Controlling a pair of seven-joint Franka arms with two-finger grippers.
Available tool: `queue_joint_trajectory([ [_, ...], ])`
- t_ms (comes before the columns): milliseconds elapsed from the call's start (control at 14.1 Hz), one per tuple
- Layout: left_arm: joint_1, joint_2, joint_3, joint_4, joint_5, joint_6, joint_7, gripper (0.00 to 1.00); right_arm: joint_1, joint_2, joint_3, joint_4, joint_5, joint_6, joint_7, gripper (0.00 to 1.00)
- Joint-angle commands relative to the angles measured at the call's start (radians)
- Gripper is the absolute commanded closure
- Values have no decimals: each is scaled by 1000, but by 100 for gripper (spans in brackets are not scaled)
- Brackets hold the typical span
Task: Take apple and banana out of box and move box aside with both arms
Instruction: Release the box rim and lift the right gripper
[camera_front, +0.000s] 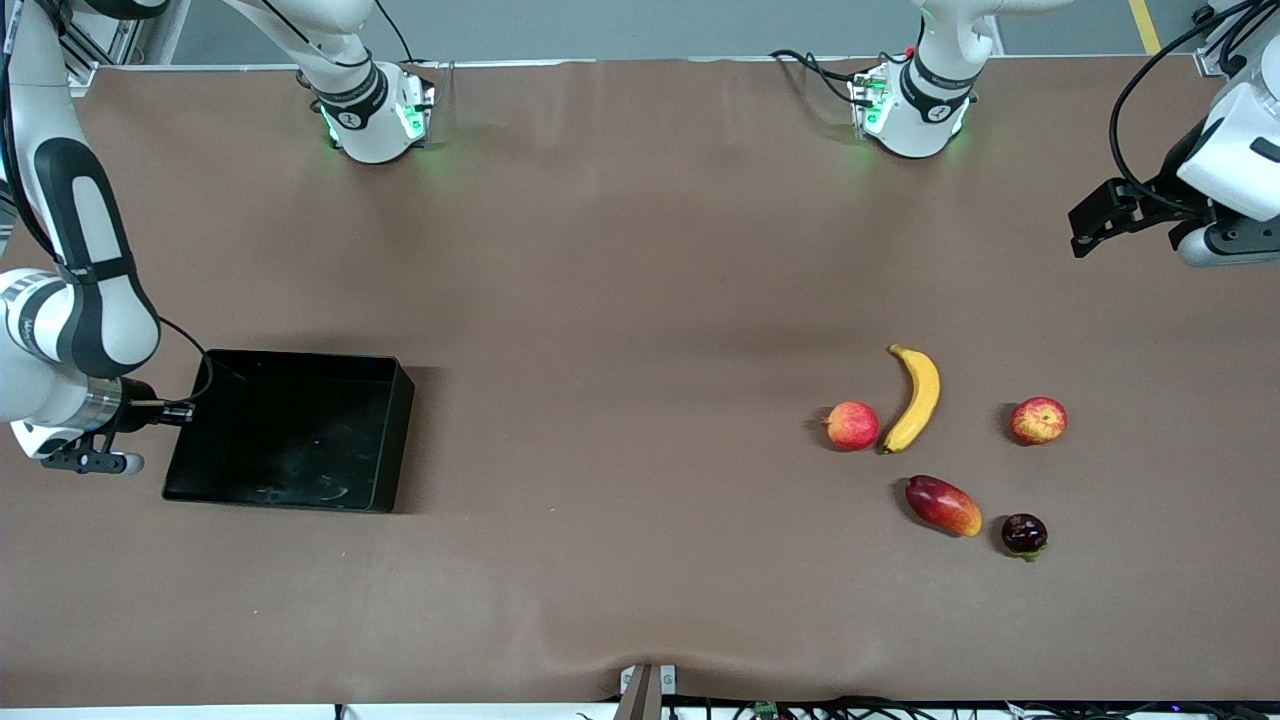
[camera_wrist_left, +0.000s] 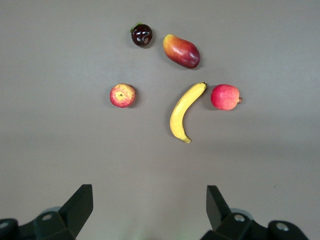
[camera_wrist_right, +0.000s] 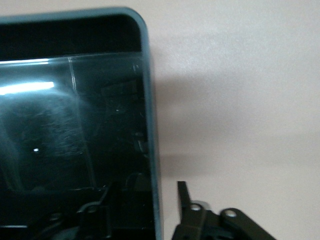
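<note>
The black box (camera_front: 398, 430) sits toward the right arm's end of the table. My right gripper (camera_front: 183, 410) is at its end wall, open, with one finger inside and one outside the wall (camera_wrist_right: 149, 100); the right wrist view shows the gripper (camera_wrist_right: 145, 187) astride it. The yellow banana (camera_front: 915, 398) and the red apple with yellow streaks (camera_front: 1038, 420) lie toward the left arm's end. My left gripper (camera_front: 1092, 225) hangs open and empty above the table, off to the side of them. The left wrist view shows the gripper (camera_wrist_left: 150, 192), banana (camera_wrist_left: 184, 111) and apple (camera_wrist_left: 122, 95).
A pinkish-red round fruit with a nub (camera_front: 852, 425) lies beside the banana. A red-orange mango (camera_front: 943, 505) and a small dark fruit (camera_front: 1024, 535) lie nearer the front camera. Both arm bases (camera_front: 375, 115) stand along the table's back edge.
</note>
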Motion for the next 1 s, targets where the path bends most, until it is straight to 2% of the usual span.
queue_joint_trajectory([
  [0, 5, -29, 5, -22, -21, 3, 18, 0, -9, -27, 17, 134, -3, -179, -5, 0],
  [213, 5, -29, 5, -22, -21, 2, 18, 0, 39, -67, 19, 211, -6, -311, 1, 0],
  [427, 5, -29, 6, -22, -21, 2, 18, 0, 139, -179, 16, 205, -12, -402, 23, 0],
  [640, 5, -29, 8, -21, -21, 3, 18, 0, 240, -305, 19, 196, -76, -489, 164, 0],
  [924, 5, -29, 11, -21, -21, 3, 18, 0, 274, -428, 22, 175, -65, -577, 221, 0],
])
